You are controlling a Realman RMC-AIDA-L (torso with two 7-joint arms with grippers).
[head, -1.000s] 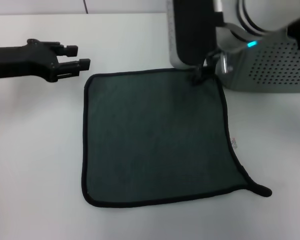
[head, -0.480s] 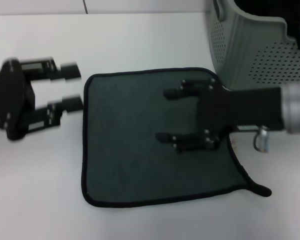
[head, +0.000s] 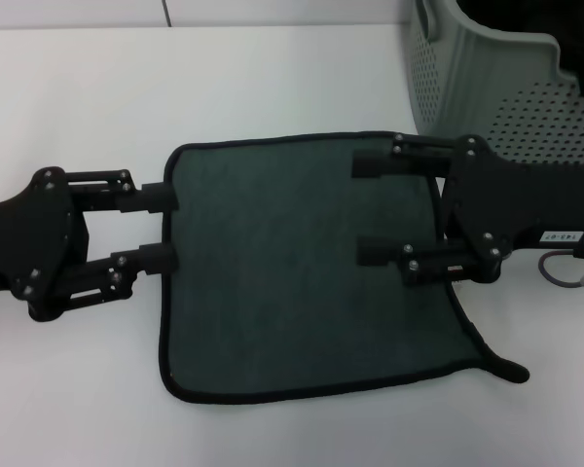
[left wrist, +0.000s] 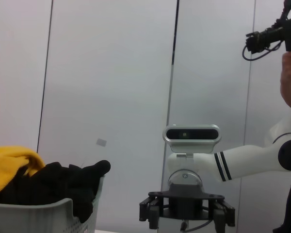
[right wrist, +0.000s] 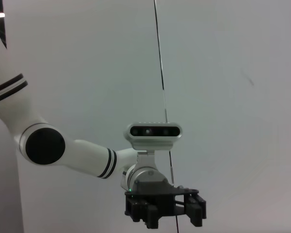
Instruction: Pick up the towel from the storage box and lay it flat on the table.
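My right gripper is spread wide and empty, its two fingers pointing toward my left above the towel's right half; no cloth shows between them. My left gripper is likewise spread and empty, with its fingertips at the towel's left edge, pointing toward my right. The two grippers face each other across the cloth, well apart.

The towel lies flat on the table, dark green-grey side up, its black binding visible all round. One near-right corner runs out into a small curled tail.

The box stands on the table at the far right, just behind my right arm and touching the towel's far-right corner. In the left wrist view, its rim holds a heap of dark and yellow cloth, and my right gripper appears farther off. The right wrist view shows my left gripper against a pale wall.
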